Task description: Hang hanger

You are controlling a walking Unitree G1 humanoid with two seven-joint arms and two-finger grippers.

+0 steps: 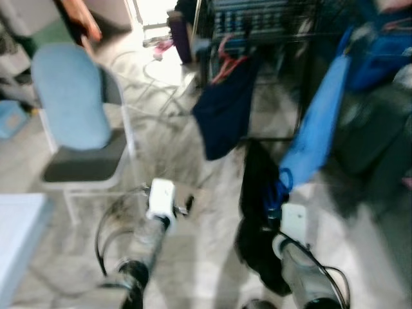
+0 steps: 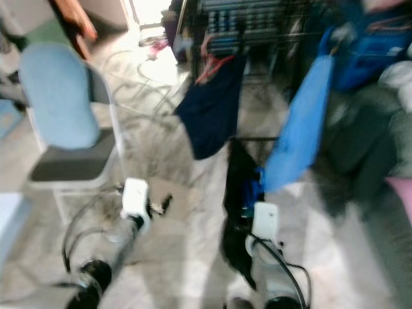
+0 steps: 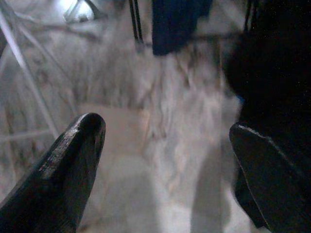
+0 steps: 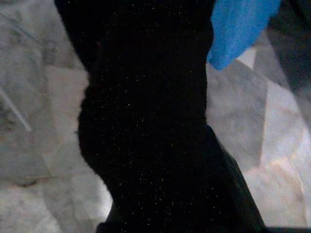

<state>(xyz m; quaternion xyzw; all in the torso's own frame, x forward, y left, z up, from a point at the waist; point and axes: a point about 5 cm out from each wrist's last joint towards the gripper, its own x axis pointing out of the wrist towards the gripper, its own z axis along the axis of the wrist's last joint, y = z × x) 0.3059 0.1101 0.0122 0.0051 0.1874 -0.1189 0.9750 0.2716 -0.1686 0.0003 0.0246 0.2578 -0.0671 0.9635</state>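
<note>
Across the pale marble floor (image 1: 193, 257), a dark wire rack (image 1: 270, 26) stands at the far side with a navy garment (image 1: 222, 116) hanging off a red hanger (image 1: 225, 58) at its front, a bright blue garment (image 1: 315, 129) slung to the right of it, and a blue-backed chair (image 1: 71, 96) off to the left. Down low, the right gripper (image 1: 273, 206) sits against a black garment (image 1: 257, 193) that blocks its wrist camera, so I cannot tell how its fingers stand. The left gripper (image 3: 165, 141) hovers over bare floor, its two black fingers (image 3: 68, 165) spread wide with nothing between them.
</note>
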